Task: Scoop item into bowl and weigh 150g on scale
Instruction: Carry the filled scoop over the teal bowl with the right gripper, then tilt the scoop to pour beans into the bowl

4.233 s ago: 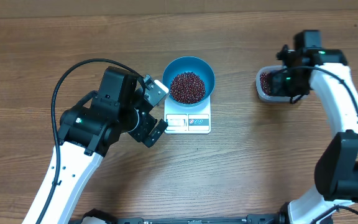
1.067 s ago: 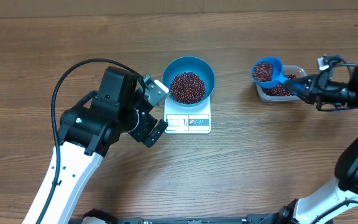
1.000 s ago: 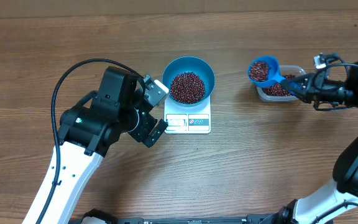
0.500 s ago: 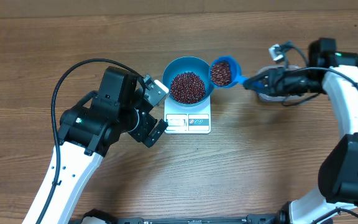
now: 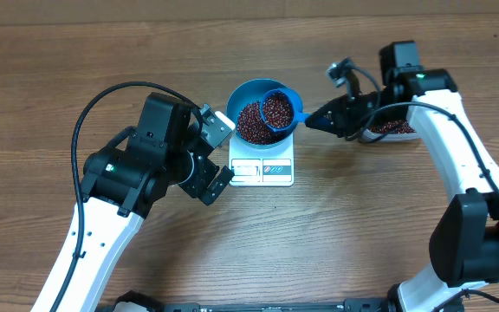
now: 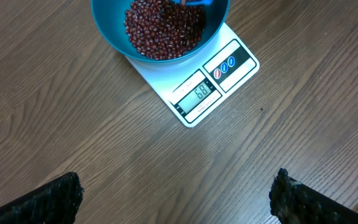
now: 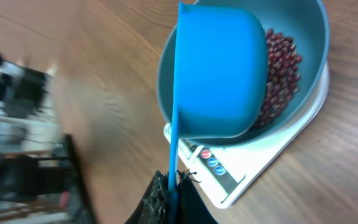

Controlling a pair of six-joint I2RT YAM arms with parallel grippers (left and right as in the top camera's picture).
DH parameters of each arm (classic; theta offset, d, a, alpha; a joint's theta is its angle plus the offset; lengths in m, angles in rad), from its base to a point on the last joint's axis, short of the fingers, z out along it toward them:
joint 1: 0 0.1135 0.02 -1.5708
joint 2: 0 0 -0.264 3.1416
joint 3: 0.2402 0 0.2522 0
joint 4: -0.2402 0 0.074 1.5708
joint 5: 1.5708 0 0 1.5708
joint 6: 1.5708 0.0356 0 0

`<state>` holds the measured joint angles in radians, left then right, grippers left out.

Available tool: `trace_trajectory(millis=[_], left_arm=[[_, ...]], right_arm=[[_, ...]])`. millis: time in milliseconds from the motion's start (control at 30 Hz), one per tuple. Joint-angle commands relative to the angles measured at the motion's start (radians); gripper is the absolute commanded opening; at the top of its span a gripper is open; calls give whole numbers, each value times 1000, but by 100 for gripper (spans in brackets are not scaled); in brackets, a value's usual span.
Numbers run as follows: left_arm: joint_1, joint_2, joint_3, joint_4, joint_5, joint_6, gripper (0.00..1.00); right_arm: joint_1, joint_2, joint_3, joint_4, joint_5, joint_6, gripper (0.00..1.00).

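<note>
Your table is brown wood-grain board, its grain running 9 to 3 o'clock. Near its centre you have the scale lying flat on the wood, display strip facing 6 o'clock. Toward 2 o'clock from it, well apart, the clear tub sits on the wood, partly hidden.

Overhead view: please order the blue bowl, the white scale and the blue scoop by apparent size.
Largest: blue bowl and white scale, about alike; the bowl hides part of the scale.
Smallest: blue scoop.
</note>
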<state>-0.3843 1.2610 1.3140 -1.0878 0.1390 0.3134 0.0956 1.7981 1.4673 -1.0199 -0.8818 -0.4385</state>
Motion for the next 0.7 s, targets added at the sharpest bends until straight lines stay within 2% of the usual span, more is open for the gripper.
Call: trace_trajectory(millis=[0,667], left_arm=[[-1,-6,24,-1,10,-14,100],[-1,-6,24,-1,10,-14,100]], right_arm=[[41,-46,16,44,101,-4,4],[248,-116,56,159,633,19,4]])
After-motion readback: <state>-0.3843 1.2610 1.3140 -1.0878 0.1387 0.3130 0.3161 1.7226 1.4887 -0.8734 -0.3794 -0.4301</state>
